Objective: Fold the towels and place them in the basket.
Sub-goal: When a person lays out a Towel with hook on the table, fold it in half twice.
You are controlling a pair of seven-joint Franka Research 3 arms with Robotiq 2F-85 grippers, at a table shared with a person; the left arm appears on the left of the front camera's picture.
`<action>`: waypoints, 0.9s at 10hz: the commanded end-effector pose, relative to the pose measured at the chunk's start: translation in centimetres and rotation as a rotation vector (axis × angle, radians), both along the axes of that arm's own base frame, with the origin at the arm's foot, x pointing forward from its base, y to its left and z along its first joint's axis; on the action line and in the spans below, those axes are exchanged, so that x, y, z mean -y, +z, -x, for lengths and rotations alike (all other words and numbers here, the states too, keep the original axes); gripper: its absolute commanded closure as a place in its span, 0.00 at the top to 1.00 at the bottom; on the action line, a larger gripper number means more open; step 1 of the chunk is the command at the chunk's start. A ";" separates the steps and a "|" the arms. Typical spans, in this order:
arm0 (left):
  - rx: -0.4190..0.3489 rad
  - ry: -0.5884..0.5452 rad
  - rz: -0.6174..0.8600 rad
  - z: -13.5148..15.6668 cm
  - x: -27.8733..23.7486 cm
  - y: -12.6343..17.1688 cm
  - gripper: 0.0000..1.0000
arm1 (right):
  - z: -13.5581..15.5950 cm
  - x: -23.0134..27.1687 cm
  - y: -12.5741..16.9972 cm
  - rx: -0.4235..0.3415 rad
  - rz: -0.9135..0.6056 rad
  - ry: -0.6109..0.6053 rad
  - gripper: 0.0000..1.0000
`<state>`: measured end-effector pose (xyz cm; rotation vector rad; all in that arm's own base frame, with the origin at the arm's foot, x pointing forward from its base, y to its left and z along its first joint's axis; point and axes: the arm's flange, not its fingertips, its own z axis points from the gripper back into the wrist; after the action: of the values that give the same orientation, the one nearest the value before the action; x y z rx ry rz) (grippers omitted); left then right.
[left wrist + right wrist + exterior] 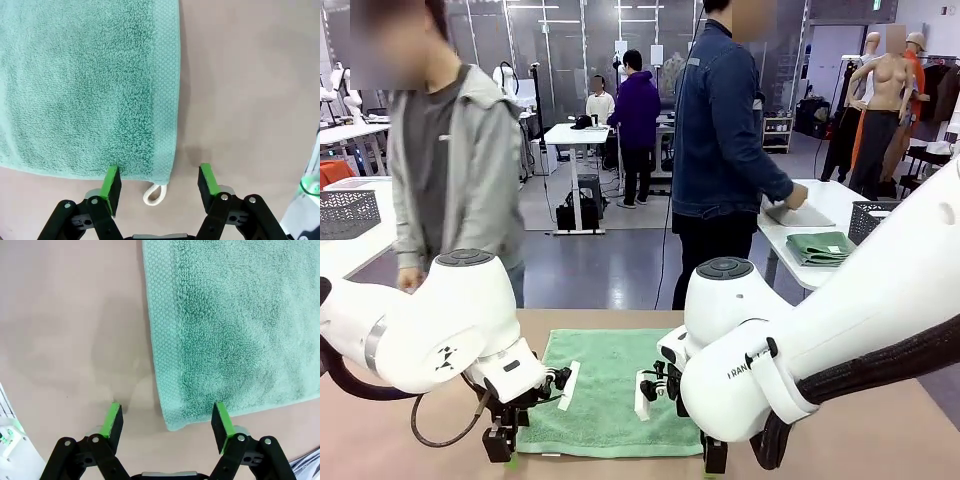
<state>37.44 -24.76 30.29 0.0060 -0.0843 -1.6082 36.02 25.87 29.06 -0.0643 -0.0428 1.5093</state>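
A green towel (610, 390) lies flat on the brown table, between the two arms. My left gripper (500, 445) hovers low over its near left corner. In the left wrist view the left gripper (159, 184) is open, and the towel (85, 85) corner with its white loop (154, 192) lies between the fingers. My right gripper (713, 455) is at the near right corner. Seen from the right wrist, the right gripper (167, 424) is open astride the towel (230, 325) corner. A dark lattice basket (872, 218) stands on the side table at the right.
A person in a grey hoodie (450, 180) stands at the far left edge of the table. Another person in denim (720, 150) handles a grey towel (800, 215) at the right side table, beside folded green towels (820, 247). A second dark basket (345, 212) sits on the left table.
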 end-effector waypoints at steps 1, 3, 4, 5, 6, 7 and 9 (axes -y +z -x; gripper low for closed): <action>0.045 0.007 -0.034 -0.5 0.5 -0.3 0.62 | -0.3 -0.2 -0.1 0.007 0.024 -0.019 0.69; 0.043 0.012 -0.027 -0.6 0.5 -0.2 0.60 | -0.3 -0.1 -0.1 0.024 0.022 -0.029 0.69; 0.046 0.014 -0.028 -0.6 0.5 -0.1 0.60 | -0.2 -0.1 -0.1 0.023 0.024 -0.031 0.69; 0.049 0.015 -0.030 -0.6 0.5 -0.1 0.60 | -0.3 0.0 -0.2 0.023 0.025 -0.031 0.69; 0.051 0.017 -0.030 -0.6 0.5 -0.2 0.60 | -0.3 -0.1 -0.3 0.023 0.025 -0.031 0.69; 0.052 0.019 -0.032 -0.7 0.5 -0.3 0.60 | -0.3 0.0 -0.3 0.022 0.025 -0.032 0.69; 0.043 0.020 -0.036 -0.8 0.6 -0.6 0.60 | -0.4 0.0 -0.4 0.017 0.025 -0.034 0.69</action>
<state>37.74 -24.89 30.35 0.0293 -0.0836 -1.6038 36.23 25.59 29.08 -0.0709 -0.0415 1.4895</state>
